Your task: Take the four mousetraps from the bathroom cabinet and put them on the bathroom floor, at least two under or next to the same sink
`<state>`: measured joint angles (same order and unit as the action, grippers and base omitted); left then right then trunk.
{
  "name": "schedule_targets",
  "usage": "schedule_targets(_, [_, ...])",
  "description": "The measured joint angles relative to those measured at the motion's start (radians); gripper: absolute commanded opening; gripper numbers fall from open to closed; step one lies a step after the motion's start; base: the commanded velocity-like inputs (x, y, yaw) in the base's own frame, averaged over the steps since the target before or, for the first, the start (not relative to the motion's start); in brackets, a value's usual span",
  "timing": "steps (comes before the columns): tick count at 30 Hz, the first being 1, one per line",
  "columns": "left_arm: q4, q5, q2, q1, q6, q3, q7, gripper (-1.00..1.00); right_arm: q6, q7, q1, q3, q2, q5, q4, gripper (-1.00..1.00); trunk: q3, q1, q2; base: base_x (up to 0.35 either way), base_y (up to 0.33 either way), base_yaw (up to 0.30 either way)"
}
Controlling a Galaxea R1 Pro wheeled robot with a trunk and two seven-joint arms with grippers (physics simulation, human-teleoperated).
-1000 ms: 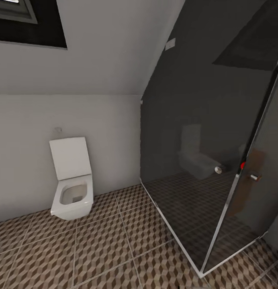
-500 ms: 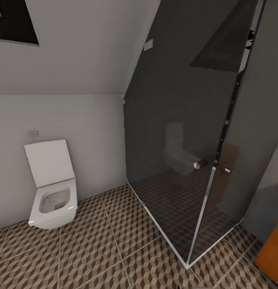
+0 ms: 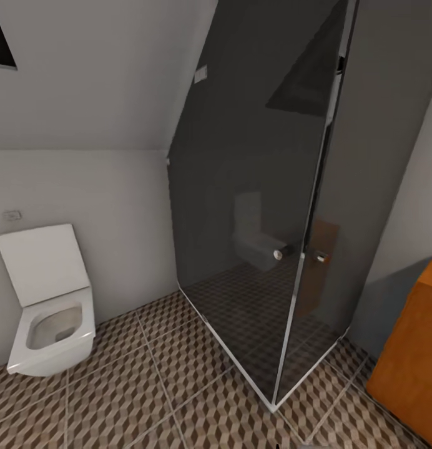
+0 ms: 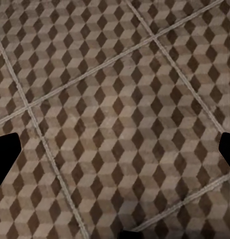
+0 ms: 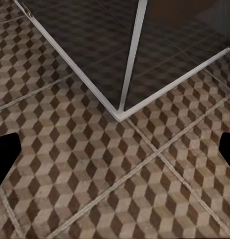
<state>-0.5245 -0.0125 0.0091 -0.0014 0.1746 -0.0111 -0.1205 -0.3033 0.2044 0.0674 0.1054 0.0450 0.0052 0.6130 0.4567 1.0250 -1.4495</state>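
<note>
A home bathroom under a sloped ceiling: a square white toilet (image 3: 50,315) hangs on the pale grey wall, beside it stands a dark glass shower enclosure (image 3: 266,206), and past that an orange-brown cabinet (image 3: 411,355). Cube-patterned tiles cover the bathroom floor (image 3: 147,399).

Cube-patterned floor (image 3: 147,399) carrying a glass shower stall (image 3: 253,262) at centre and an orange cabinet (image 3: 412,355) standing at right; toilet (image 3: 50,318) hanging just above it.

A white toilet (image 3: 47,305) stands left of a dark glass shower (image 3: 260,206); the orange-brown cabinet (image 3: 412,355) shows at right.
</note>
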Motion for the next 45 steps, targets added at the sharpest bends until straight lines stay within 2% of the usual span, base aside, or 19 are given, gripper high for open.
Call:
schedule_targets(36, [0.003, 0.0, -0.001, 0.0, 0.0, 0.0, 0.001, 1.0, 0.0, 0.0, 0.0, 0.0, -0.001, 0.0, 0.0, 1.0, -0.043, 0.0, 0.0, 0.0, 0.0, -0.229])
schedule_targets(45, [0.004, 0.0, -0.002, 0.0, 0.0, 0.023, 0.001, 1.0, 0.0, 0.001, -0.001, 0.0, 0.0, 0.0, 0.0, 1.0, -0.052, 0.0, 0.0, 0.0, 0.0, -0.255])
